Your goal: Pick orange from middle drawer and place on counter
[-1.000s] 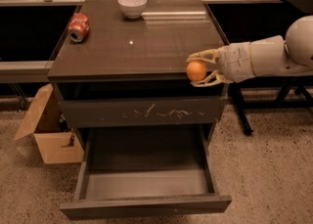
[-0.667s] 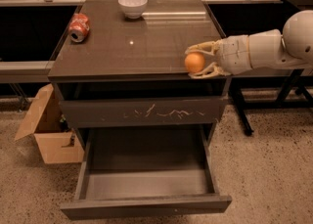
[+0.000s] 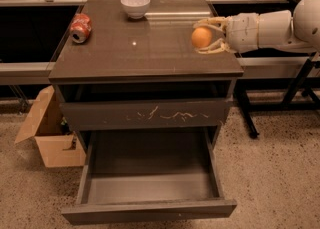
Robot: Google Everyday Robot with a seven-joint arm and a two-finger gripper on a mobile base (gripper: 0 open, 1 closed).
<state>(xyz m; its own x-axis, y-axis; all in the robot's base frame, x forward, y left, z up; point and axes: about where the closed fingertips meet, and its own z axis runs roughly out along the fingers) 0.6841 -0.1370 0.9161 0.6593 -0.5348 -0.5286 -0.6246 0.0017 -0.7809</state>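
Observation:
My gripper (image 3: pixel 204 36) reaches in from the right over the right side of the counter (image 3: pixel 140 48). It is shut on the orange (image 3: pixel 201 37), a small round orange fruit held between the pale fingers (image 3: pixel 212 22) just above the glossy dark top. The middle drawer (image 3: pixel 150 183) is pulled wide open below, and its grey inside is empty.
A white bowl (image 3: pixel 135 5) stands at the counter's back middle. A red soda can (image 3: pixel 80 27) lies on its back left. The drawer front with pale scratches (image 3: pixel 150 114) is above the open drawer. A cardboard box (image 3: pixel 47 133) sits on the floor at left. Black table legs (image 3: pixel 295 85) stand at right.
My gripper has carried the orange up and further back over the counter's right side. Nothing else has moved.

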